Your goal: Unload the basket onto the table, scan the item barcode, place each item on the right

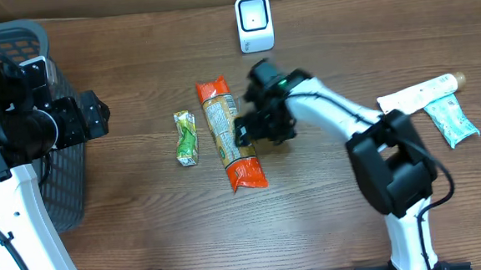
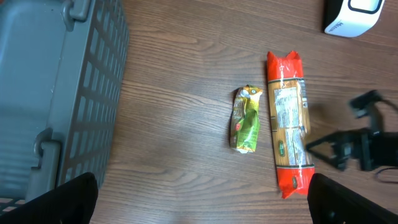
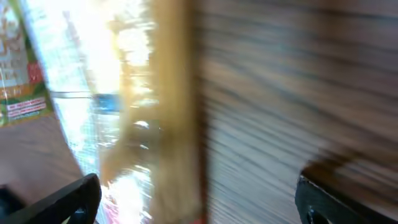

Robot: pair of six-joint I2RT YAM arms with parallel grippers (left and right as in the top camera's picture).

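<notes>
A wooden tabletop (image 1: 329,222) is seen from above. A long orange packet (image 1: 230,136) with a pale printed label lies flat near the centre of the frame, running top to bottom and slightly tilted. Just left of it, apart from it, lies a small green packet (image 1: 186,138). A white barcode scanner (image 1: 254,23) stands at the top centre, well apart from both packets.

The right arm reaches in from the lower right of the frame. The right gripper (image 1: 248,128) sits right beside the orange packet's right edge, about halfway along it; whether it touches the packet cannot be told. Its own camera view is heavily blurred: the packet (image 3: 93,93) fills the left side, and the dark fingers (image 3: 62,199) show in the two bottom corners, spread wide with the packet's edge showing between them.

The left arm stands at the left edge of the overhead frame, over a grey plastic basket (image 1: 59,171). The left gripper (image 1: 89,117) is well apart from the packets. In its wrist view the fingers (image 2: 74,199) sit in the two bottom corners, spread wide and holding nothing, with the basket on the left of the frame and both packets right of centre.

At the far right of the overhead frame lie a white tube (image 1: 418,95) and a teal packet (image 1: 453,124), close together.
</notes>
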